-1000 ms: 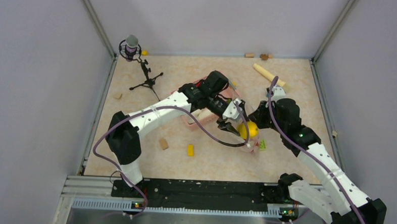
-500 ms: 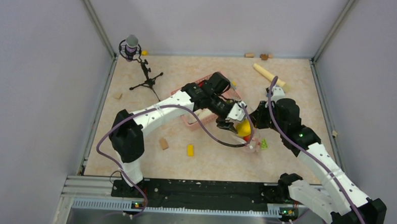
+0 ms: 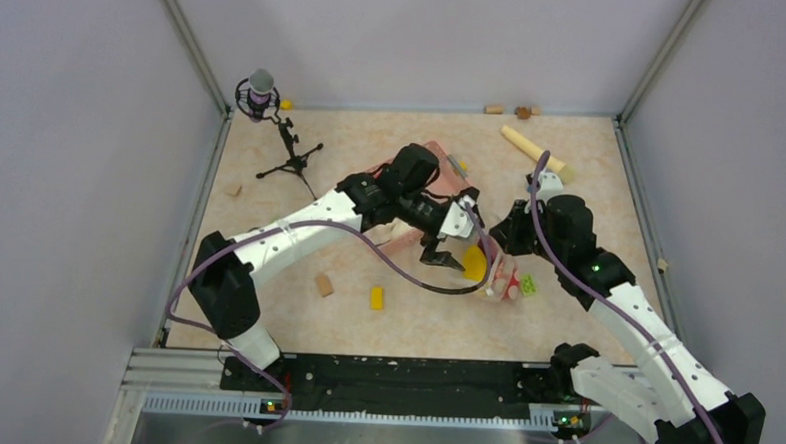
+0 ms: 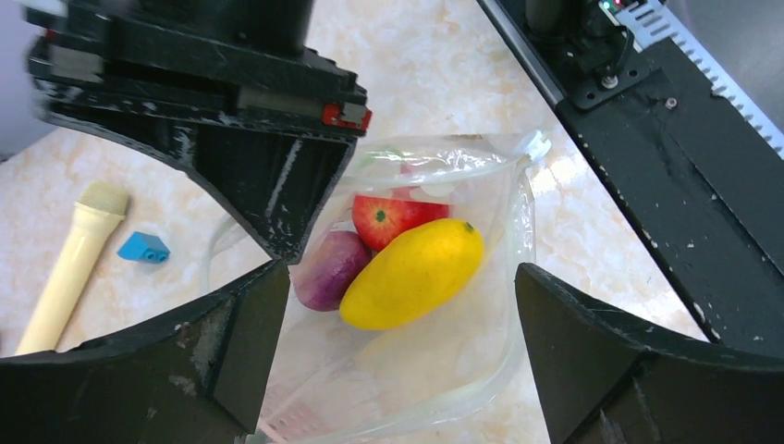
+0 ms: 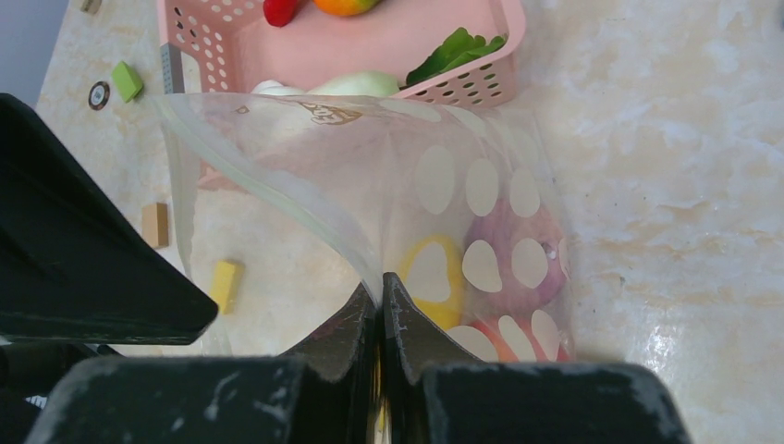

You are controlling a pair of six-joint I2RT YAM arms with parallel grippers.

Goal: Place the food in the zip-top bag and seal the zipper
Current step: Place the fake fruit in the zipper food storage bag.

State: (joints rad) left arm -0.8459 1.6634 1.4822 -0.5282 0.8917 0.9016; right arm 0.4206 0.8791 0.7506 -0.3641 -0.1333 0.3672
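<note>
Nearest the arm bases, the zip-top bag (image 4: 434,365) lies open on the table. A yellow mango (image 4: 413,274), red apple (image 4: 393,215) and purple onion (image 4: 330,267) sit inside it.

The left gripper (image 4: 398,277) hangs over the mouth, fingers spread and empty. The right gripper (image 5: 379,298) is clamped shut on the bag's upper lip, holding it up.

Risks:
- If that single pinch slips, the mouth collapses and blocks further loading.
- A left finger could snag the film when it lifts away, dragging the bag or rolling the mango out.

Behind the bag, the pink basket (image 5: 462,79) holds a red chili (image 5: 280,9), an orange-green mango (image 5: 347,5) and a white piece (image 5: 356,85). The zipper (image 5: 287,208) is unsealed, and overfilling could stop it from closing.
</note>
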